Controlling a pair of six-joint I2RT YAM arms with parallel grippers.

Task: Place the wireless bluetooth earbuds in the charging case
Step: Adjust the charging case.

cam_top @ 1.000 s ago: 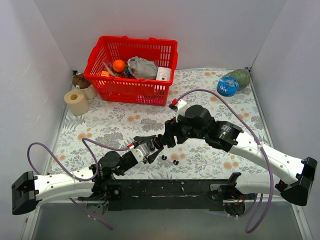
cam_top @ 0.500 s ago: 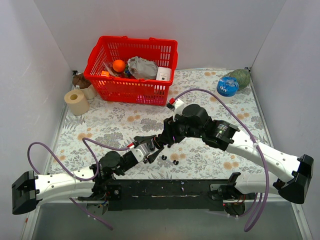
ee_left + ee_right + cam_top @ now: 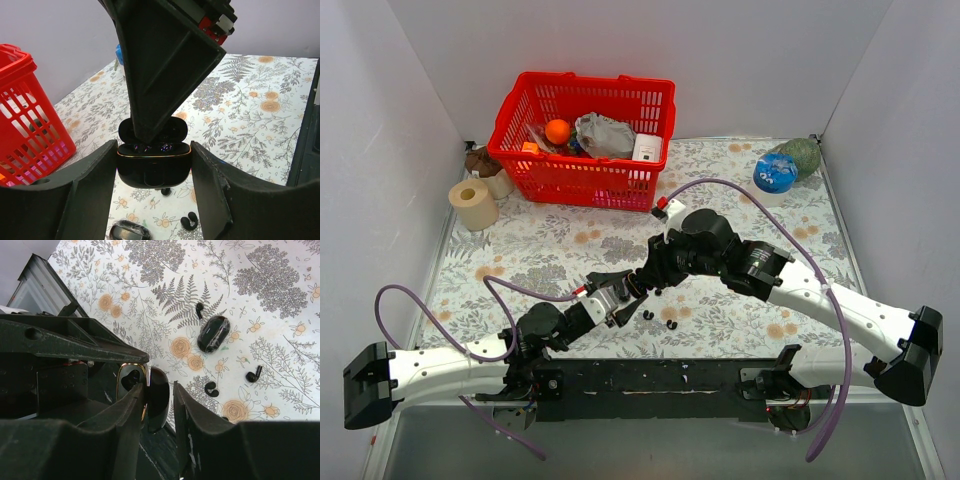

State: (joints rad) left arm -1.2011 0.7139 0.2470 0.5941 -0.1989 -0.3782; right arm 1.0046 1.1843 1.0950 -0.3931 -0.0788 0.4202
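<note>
My left gripper (image 3: 154, 156) is clamped on the charging case (image 3: 154, 175). One finger presses each side of its black body and holds it up above the table (image 3: 570, 240), with the opening facing my left wrist camera. My right gripper (image 3: 159, 390) reaches into the same spot from above. Its jaws stand narrow, and the case's open lid (image 3: 159, 406) is upright between them. The lid nearly fills the gap, but I cannot tell whether the fingers press on it. Inside the gold rim of the case I see dark hollows and a few small glints, and I cannot tell whether a bud sits in either. The earbuds (image 3: 254, 375) that I can make out are outside the case, loose on the flowered table. They are small black bits lying near the case and below it, on the side toward my bases. One has a short stem, and a second stemmed one (image 3: 199, 310) lies a little farther from the case. A larger black oval piece (image 3: 214, 333) lies between those two. Well beyond the case, toward the back wall, a red basket (image 3: 585, 125) holds an orange ball and some crumpled grey stuff. A paper roll (image 3: 473, 203) stands far from the case at the back left, and a blue ball (image 3: 775, 172) sits far off at the back right.
</note>
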